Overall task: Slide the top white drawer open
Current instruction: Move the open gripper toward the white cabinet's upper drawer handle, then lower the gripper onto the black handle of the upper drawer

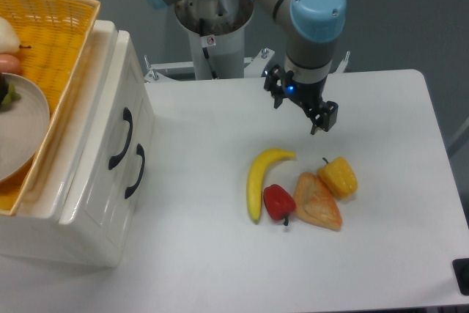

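Note:
The top white drawer point(111, 126) is the upper of two on the glossy white cabinet at the left. Its curved black handle point(121, 138) faces right and its front sits flush with the cabinet. The lower drawer's handle point(135, 171) lies just beneath it. My gripper point(323, 117) hangs over the table's middle back, far to the right of the cabinet and high up behind the fruit. Its fingers stand fully open, holding nothing.
A yellow wicker basket point(62, 31) with a plate sits on top of the cabinet. A banana point(258, 178), a red pepper point(278, 201), a pastry point(317, 202) and a yellow pepper point(338, 177) lie grouped on the white table point(212, 254). The arm's base point(216, 31) stands at the back.

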`<control>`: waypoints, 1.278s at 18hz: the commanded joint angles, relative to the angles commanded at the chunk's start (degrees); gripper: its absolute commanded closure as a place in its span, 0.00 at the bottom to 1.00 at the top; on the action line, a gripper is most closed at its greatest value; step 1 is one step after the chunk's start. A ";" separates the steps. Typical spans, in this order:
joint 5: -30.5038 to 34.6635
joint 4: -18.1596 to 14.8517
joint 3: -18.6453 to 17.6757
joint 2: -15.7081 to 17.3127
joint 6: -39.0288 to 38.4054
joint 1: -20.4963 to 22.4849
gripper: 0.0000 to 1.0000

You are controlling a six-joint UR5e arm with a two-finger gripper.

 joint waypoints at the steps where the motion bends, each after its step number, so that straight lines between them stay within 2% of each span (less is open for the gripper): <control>1: -1.06 0.00 0.09 -0.09 -2.55 -0.09 0.00; 6: -2.21 -0.17 0.35 -0.53 -6.70 -1.05 0.00; 10: -1.25 0.18 0.18 -1.49 -11.53 -4.21 0.00; 13: -1.33 0.27 2.01 -3.07 -19.24 -7.02 0.00; 16: -1.68 0.18 2.72 -3.95 -25.24 -7.56 0.00; 21: -2.03 -0.35 2.73 -4.22 -25.95 -9.40 0.00; 23: -2.56 -2.62 2.81 -4.13 -26.39 -9.40 0.00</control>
